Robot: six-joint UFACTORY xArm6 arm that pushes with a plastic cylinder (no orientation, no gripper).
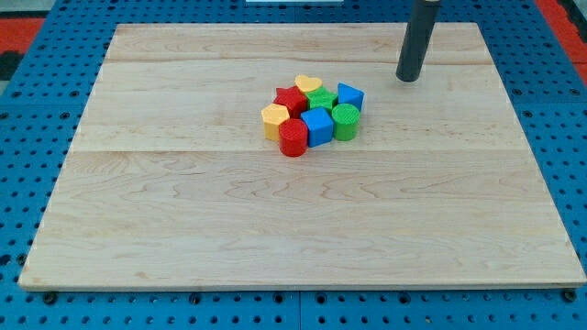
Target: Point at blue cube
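Several blocks sit packed together just above the board's middle. The blue cube (318,126) is in the cluster's lower middle, between a red cylinder (293,137) on its left and a green cylinder (345,120) on its right. A second blue block (349,95) sits at the cluster's upper right. A red star-shaped block (291,99), a yellow block (308,84), a green block (321,99) and a yellow hexagonal block (274,118) fill the rest. My tip (407,77) is up and to the right of the cluster, apart from every block.
The wooden board (183,229) lies on a blue pegboard surface (27,110) that shows all around its edges.
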